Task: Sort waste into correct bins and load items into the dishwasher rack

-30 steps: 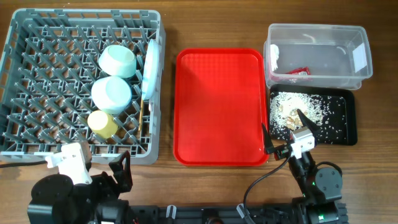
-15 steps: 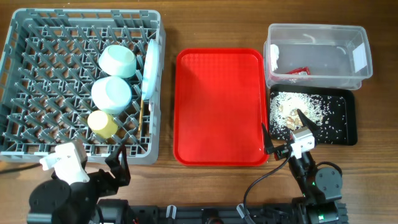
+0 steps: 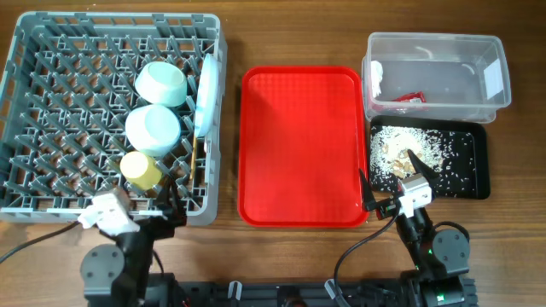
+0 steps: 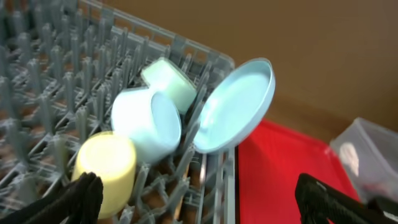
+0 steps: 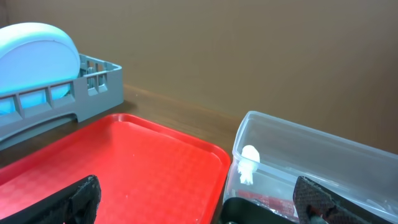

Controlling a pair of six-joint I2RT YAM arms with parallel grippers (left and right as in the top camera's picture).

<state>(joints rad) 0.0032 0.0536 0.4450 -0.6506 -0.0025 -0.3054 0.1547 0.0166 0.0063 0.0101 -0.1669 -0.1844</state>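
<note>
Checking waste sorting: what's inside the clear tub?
Inside the tub: white paper at its left end, a red wrapper by the near wall. Its right wall's white patch hides anything behind.

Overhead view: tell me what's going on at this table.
The left tool and right tool are both open and hold nothing. The dishwasher rack holds two bowls, a yellow cup and a plate on edge. The clear tub holds white paper and a red wrapper; the black tray holds rice and scraps. The sorting looks done.
</note>
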